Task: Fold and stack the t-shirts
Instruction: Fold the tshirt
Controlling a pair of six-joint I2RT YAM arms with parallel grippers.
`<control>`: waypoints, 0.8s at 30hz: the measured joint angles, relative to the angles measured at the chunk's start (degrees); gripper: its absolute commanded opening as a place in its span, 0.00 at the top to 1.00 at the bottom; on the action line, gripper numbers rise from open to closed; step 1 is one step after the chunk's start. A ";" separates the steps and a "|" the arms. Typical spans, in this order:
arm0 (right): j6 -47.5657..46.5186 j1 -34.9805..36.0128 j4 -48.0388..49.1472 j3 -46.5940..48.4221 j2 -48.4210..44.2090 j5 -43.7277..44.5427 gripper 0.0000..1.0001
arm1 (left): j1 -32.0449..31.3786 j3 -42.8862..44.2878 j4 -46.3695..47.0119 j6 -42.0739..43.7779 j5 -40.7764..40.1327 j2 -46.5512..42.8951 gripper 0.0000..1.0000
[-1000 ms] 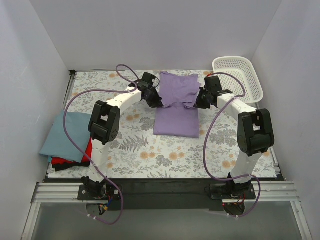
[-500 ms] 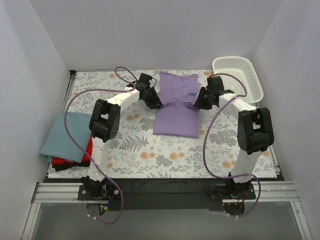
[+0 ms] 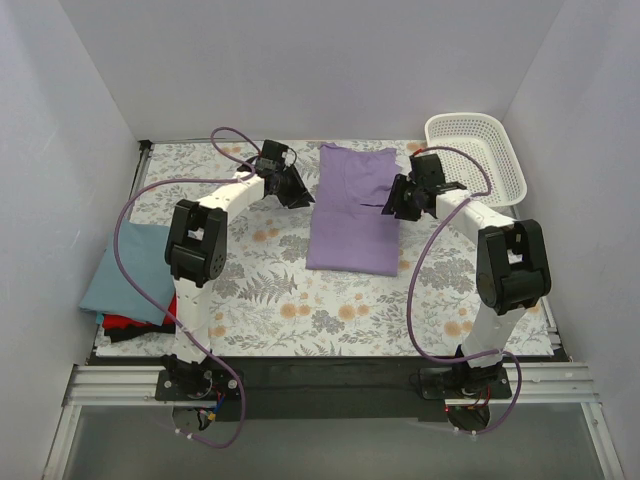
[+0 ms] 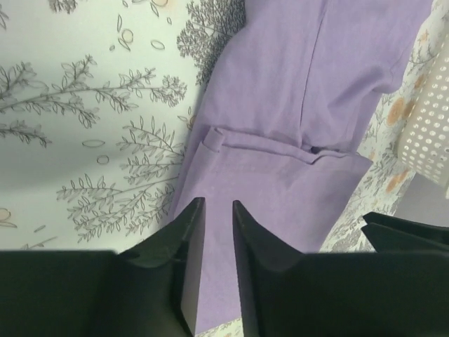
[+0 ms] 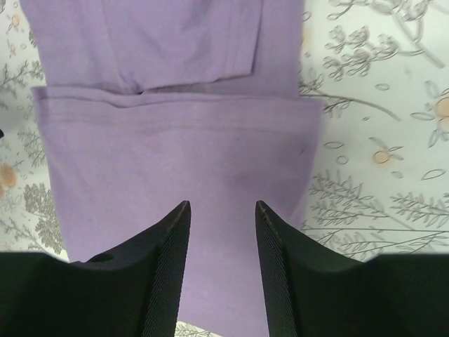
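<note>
The lilac-purple t-shirt (image 3: 350,210) lies flat on the floral cover as a long narrow rectangle with its sleeves folded in. My left gripper (image 3: 290,188) hovers just off its left edge, jaws a narrow gap apart and empty. In the left wrist view the gripper (image 4: 217,203) looks down on the shirt (image 4: 280,140). My right gripper (image 3: 398,203) stands at the shirt's right edge, open and empty. The right wrist view shows the gripper (image 5: 222,203) above the shirt (image 5: 175,154). A stack of folded t-shirts lies at the left: blue-grey (image 3: 130,265) on top, red (image 3: 128,322) and black (image 3: 140,334) beneath.
A white mesh basket (image 3: 478,150) stands at the back right corner, close behind my right arm, and shows in the left wrist view as the basket (image 4: 428,140). The floral table cover (image 3: 300,290) spreads in front of the shirt. White walls close in on three sides.
Both grippers have opened and let go of the purple shirt's sides. The left gripper has drawn back to the left, off the cloth. The shirt now lies flatter.
</note>
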 measured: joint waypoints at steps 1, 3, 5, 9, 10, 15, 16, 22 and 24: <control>0.04 0.61 -0.04 -0.55 -0.50 0.00 0.54 | -0.13 -0.74 0.07 0.15 0.07 -0.63 0.82; 0.07 1.60 -0.04 -1.57 -1.25 0.02 0.55 | -0.74 -2.47 0.07 0.22 0.24 -1.90 0.85; 0.07 2.73 -0.04 -2.23 -1.36 0.02 0.56 | -1.64 -3.89 0.17 0.24 0.28 -2.67 0.86; 0.02 3.58 -0.04 -3.78 -1.33 0.22 0.60 | -3.91 -7.17 1.22 0.26 1.07 -3.34 0.88; 0.00 3.58 -0.07 -3.96 -1.29 0.39 0.60 | -4.37 -7.82 1.66 0.26 1.44 -3.34 0.89; -0.46 3.45 0.07 -3.96 0.00 1.51 0.60 | -5.60 -9.60 2.47 0.24 2.56 -3.34 0.90; -0.59 3.43 0.04 -3.98 0.48 1.62 0.60 | -5.53 -9.79 2.64 0.22 2.54 -3.34 0.89; -1.01 2.75 -0.20 -4.81 1.70 1.92 0.60 | -5.20 -10.73 3.04 0.24 2.45 -3.32 0.89; -1.11 2.34 -0.02 -4.81 1.70 1.92 0.60 | -4.92 -10.73 3.04 0.24 2.38 -3.32 0.89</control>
